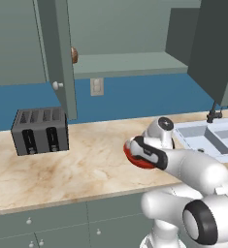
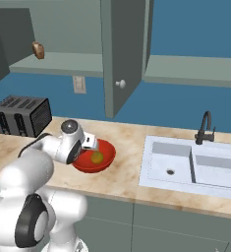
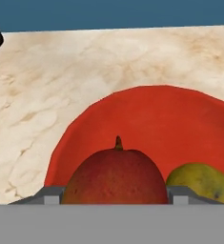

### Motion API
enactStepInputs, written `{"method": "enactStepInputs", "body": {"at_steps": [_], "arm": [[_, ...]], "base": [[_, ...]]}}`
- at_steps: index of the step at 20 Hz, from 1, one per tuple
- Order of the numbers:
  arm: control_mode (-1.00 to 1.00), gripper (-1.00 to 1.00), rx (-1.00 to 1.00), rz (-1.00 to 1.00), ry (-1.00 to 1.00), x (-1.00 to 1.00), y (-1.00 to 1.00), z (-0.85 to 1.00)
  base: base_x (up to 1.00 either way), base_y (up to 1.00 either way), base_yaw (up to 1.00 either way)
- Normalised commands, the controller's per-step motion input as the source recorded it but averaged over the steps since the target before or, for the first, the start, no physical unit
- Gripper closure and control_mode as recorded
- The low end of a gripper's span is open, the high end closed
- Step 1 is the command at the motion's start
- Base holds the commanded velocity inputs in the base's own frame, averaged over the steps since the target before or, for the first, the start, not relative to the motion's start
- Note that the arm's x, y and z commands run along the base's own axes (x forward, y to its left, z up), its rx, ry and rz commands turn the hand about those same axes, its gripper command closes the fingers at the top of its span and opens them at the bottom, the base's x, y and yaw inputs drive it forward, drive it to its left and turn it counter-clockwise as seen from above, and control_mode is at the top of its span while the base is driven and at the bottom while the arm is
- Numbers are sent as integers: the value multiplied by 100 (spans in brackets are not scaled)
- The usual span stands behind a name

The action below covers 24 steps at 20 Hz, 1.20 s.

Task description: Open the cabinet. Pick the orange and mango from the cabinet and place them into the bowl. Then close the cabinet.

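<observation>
The cabinet point(image 1: 57, 58) stands open, both doors swung out, one with its knob showing point(image 2: 124, 54). The red bowl point(image 2: 107, 158) sits on the marble counter in front of me, partly behind the hand in the left base view point(image 1: 134, 158). My gripper point(image 3: 116, 195) is low over the bowl point(image 3: 147, 114), with its fingers pressed to both sides of the reddish mango point(image 3: 116, 176), stem up. The yellowish orange point(image 3: 204, 181) lies in the bowl just right of the mango, and shows as a yellow ball in the right base view point(image 2: 97, 157).
A brownish round item point(image 1: 74, 54) rests on the cabinet shelf. A dark toaster point(image 1: 40, 131) stands at the counter's left. The sink point(image 2: 195, 167) with its black faucet point(image 2: 205, 128) is to the right. An outlet point(image 1: 96, 87) is on the blue wall.
</observation>
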Motion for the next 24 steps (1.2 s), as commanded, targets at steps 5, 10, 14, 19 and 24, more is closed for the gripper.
{"method": "enactStepInputs", "body": {"at_steps": [5, 10, 14, 19, 24], "arm": [[-100, 100, -9, -3, 15, 5, 6, 0], [-100, 100, -2, 0, 5, 1, 1, 0], [-100, 100, 0, 1, 0, 11, -23, -13], [-100, 100, -1, 0, 0, 8, -9, -12], [-100, -100, 0, 0, 0, 0, 0, 0]], "base": [[0, 0, 0], [0, 0, 0], [0, 0, 0], [0, 0, 0], [0, 0, 0]]}}
